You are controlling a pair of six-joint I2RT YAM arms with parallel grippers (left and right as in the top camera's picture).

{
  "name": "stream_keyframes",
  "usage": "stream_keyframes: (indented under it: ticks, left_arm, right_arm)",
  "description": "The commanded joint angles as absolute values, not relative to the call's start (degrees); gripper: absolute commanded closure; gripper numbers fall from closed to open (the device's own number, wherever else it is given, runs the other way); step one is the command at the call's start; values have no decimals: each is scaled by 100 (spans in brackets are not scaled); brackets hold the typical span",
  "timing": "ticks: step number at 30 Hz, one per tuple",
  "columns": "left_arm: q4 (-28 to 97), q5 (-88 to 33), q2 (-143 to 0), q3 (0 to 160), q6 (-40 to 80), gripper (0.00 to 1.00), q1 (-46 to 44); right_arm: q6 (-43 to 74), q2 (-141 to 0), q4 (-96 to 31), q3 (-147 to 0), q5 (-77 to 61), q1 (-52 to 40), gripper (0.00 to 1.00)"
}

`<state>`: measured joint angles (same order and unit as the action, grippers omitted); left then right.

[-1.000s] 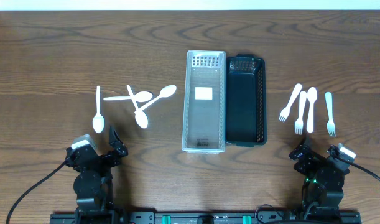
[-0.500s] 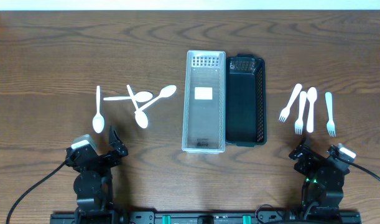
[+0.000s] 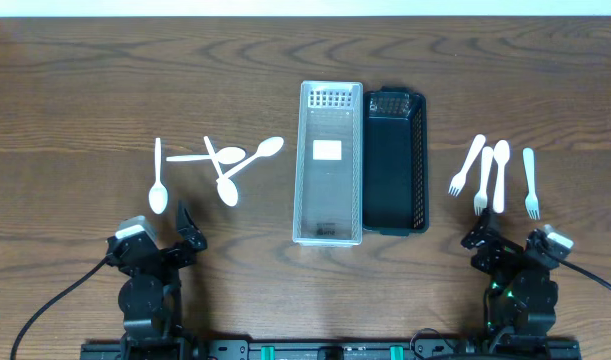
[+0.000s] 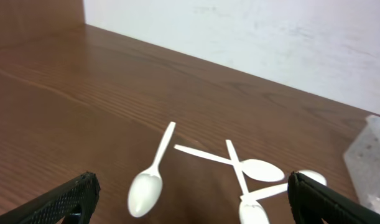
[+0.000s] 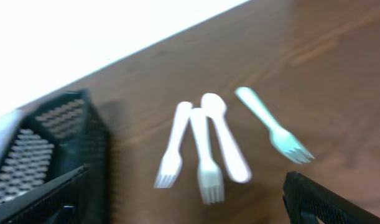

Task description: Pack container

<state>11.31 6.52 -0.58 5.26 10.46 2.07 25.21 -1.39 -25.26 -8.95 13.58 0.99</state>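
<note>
**Two containers mid-worktop, cutlery on both sides, both tools released**

The clear container (image 3: pixel 330 163) stands at the middle of the worktop (image 3: pixel 85 80), its long side running away from the arms. A white label shows through its floor, and there is a perforated patch at its far end. The black basket (image 3: pixel 395 160) lies directly against its right side, parallel and slightly shorter, with mesh walls.

Left of the containers lie four white spoons. A lone spoon (image 3: pixel 158 178) is furthest left, with its bowl toward the arms, apart from the others. Beside it, three crossed spoons (image 3: pixel 228 163) overlap in a loose tangle. One of their bowls points toward the clear container, just short of touching it.

Right of the black basket lies a second group. The slanted fork (image 3: pixel 467 165) is nearest the basket. Next comes the middle fork (image 3: pixel 482 180), with a white spoon (image 3: pixel 499 172) pressed close beside it. The outer fork (image 3: pixel 530 183) lies a little apart. All the tines point toward the arms.

The left tool (image 4: pixel 193 186) sits low at the near edge behind the spoons, its jaws spread wide and gripping nothing. The right tool (image 5: pixel 180 186) sits behind the forks, likewise spread wide and empty-handed. The right wrist view is blurred.
</note>
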Motion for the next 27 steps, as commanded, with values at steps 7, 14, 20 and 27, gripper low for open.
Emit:
stream_keyframes:
  ticks: [7, 14, 20, 27]
  left_arm:
    - [1347, -89, -499, 1072, 1028, 2, 180]
    - [1592, -86, -2451, 2552, 939, 2, 180]
    - [2191, -89, -4292, 4051, 941, 2, 180]
    - [2749, -86, -5802, 5286, 939, 2, 180]
  right_arm:
    - [1975, -449, -1608, -1105, -517, 51, 1]
    - [1337, -2469, -1824, -2467, -480, 58, 1]
    - [1035, -4866, -3009, -4600, -305, 257, 1]
    - [360, -7168, -4237, -6746, -301, 829, 1]
